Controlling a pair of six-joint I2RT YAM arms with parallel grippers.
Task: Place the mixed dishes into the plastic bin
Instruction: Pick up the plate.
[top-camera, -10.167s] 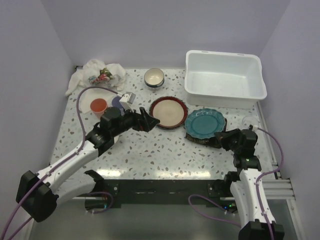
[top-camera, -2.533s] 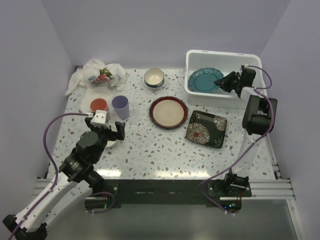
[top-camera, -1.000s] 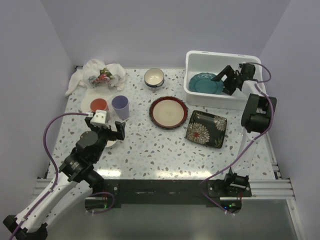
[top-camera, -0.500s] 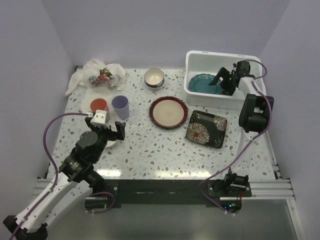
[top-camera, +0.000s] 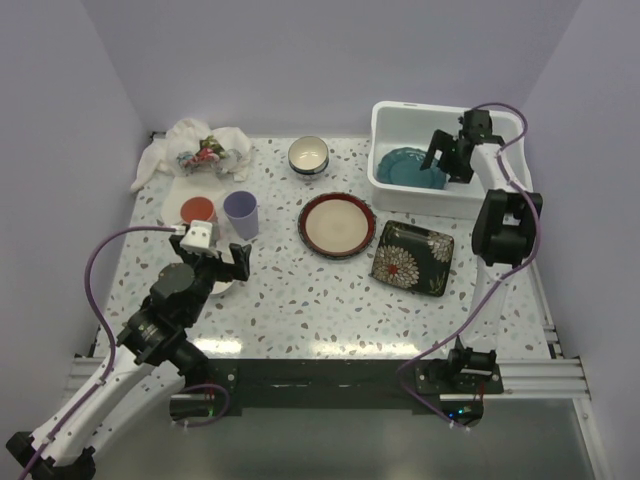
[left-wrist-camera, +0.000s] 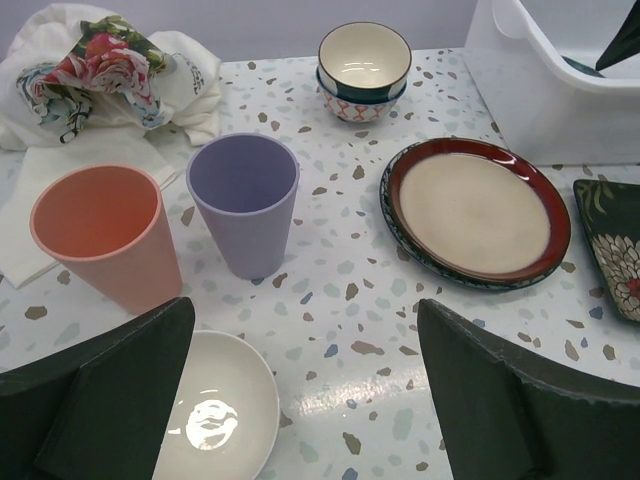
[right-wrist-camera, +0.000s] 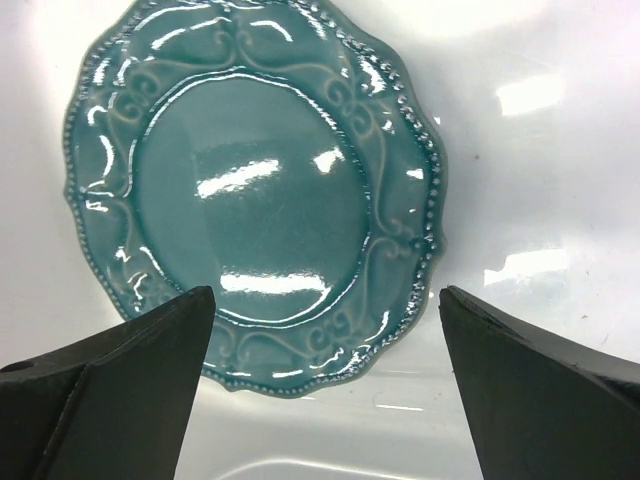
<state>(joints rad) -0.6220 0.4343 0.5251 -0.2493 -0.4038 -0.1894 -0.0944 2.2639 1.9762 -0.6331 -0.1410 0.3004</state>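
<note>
The teal scalloped plate (top-camera: 403, 166) (right-wrist-camera: 250, 190) lies flat inside the white plastic bin (top-camera: 440, 108). My right gripper (top-camera: 449, 160) (right-wrist-camera: 325, 380) hovers open over it, holding nothing. On the table are a red-rimmed cream plate (top-camera: 338, 224) (left-wrist-camera: 475, 215), a dark floral square plate (top-camera: 412, 257) (left-wrist-camera: 615, 240), a patterned bowl (top-camera: 308, 155) (left-wrist-camera: 365, 60), an orange cup (top-camera: 197, 211) (left-wrist-camera: 100, 235) and a purple cup (top-camera: 240, 213) (left-wrist-camera: 245, 200). My left gripper (top-camera: 215, 262) (left-wrist-camera: 305, 390) stands open and empty above a small white bowl (left-wrist-camera: 215, 410).
A white cloth with a red-green print (top-camera: 195, 148) (left-wrist-camera: 110, 70) is bunched at the back left corner. Purple walls close in the table on three sides. The bin's near wall (left-wrist-camera: 560, 100) stands just behind the floral plate.
The teal plate went from the floral plate into the bin. In the last second my right gripper drew up and back off it. The left arm has held still lately.
</note>
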